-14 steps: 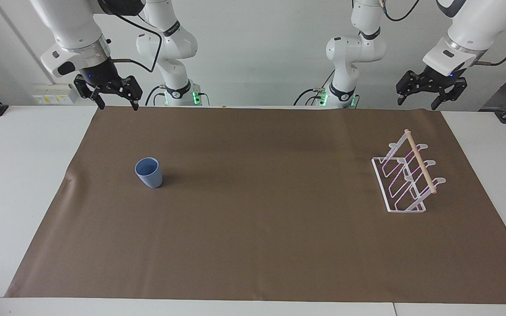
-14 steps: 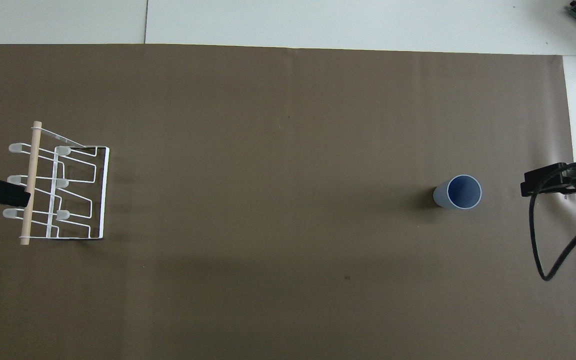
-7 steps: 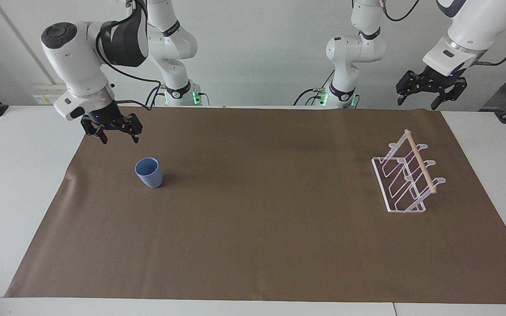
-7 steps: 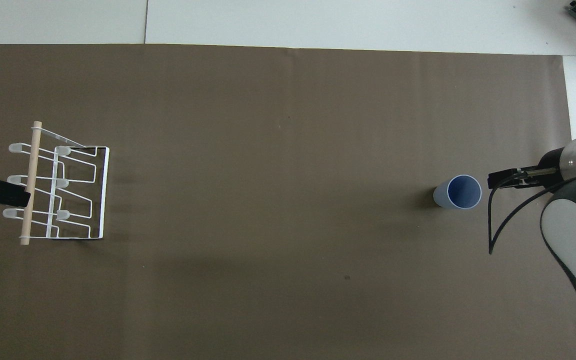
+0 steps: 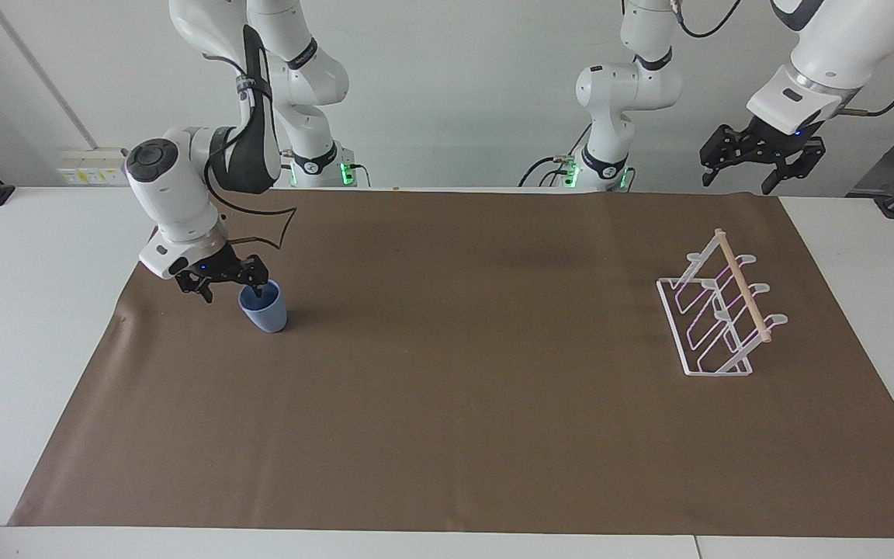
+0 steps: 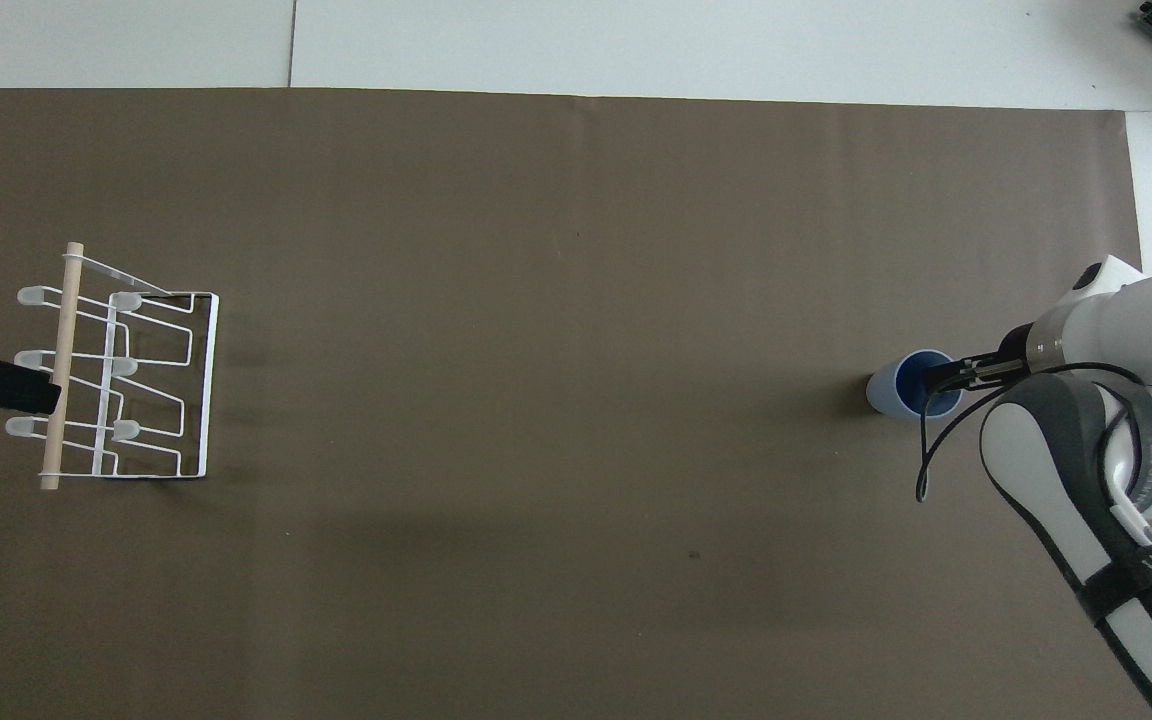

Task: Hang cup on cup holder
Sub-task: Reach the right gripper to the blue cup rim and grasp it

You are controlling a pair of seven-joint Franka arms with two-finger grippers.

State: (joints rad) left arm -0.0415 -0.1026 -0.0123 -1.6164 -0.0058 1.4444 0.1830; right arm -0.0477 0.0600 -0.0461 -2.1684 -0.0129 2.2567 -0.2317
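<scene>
While the right gripper is straddling the cup rim near the table's right-arm end with jaws apart, a skewed closing is risking tipping it; the left gripper, jaws also apart, is waiting high above the cup holder.

cup and cup holder at table's ends

Brown paper sheet (flat) covers white table.
</scene>
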